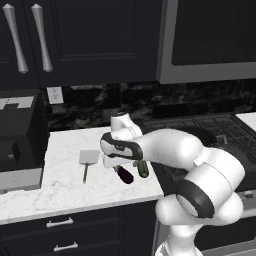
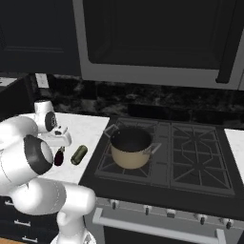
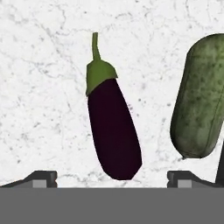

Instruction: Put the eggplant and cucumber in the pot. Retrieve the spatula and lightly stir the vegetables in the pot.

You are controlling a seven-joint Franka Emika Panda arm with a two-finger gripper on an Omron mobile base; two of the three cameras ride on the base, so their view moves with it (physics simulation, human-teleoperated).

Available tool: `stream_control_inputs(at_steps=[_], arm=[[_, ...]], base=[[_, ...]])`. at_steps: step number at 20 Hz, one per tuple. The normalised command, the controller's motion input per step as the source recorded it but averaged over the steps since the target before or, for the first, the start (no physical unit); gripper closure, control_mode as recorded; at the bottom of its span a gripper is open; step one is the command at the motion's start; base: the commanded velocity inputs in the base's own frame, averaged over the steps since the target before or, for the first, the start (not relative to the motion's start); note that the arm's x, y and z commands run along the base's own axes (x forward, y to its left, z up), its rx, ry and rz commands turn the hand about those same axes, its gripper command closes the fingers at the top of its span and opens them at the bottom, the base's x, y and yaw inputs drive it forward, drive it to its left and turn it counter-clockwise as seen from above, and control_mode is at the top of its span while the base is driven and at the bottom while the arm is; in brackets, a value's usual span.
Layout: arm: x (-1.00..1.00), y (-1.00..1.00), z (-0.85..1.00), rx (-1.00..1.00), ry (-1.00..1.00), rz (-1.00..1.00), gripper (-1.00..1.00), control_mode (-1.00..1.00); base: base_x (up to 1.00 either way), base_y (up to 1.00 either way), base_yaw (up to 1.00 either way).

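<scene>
The dark purple eggplant (image 3: 113, 131) with its green stem cap lies on the white marble counter, and the bumpy olive-green cucumber (image 3: 201, 96) lies just beside it. My gripper (image 3: 113, 177) hovers directly above the eggplant, open, its fingertips (image 3: 41, 177) spread wide to either side of it. From the left base view the eggplant (image 1: 125, 174) and cucumber (image 1: 143, 168) peek out under the hand (image 1: 117, 161). The spatula (image 1: 88, 159) rests flat on the counter to their left. The tan pot (image 2: 131, 148) stands on the stove's front left burner, its dark inside holding nothing.
The black stove (image 2: 190, 152) adjoins the counter on the right. A dark appliance (image 1: 17, 132) stands at the counter's left end. Dark cabinets and a microwave (image 2: 157, 38) hang overhead. The counter's front edge (image 1: 75, 205) runs close to the vegetables.
</scene>
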Motion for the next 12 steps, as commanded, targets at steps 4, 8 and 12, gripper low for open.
stream_control_inputs(at_steps=[4,8,12], arm=[[0.33,0.0,-0.17,-0.04,0.0,0.0,-1.0,-1.0],[0.14,0.0,-0.21,-0.01,0.0,0.0,-1.0,-1.0],[0.07,0.0,-0.37,0.0,0.04,0.0,-1.0,-1.0]], base=[[0.0,0.0,0.0],[0.0,0.0,0.0],[0.0,0.0,0.0]])
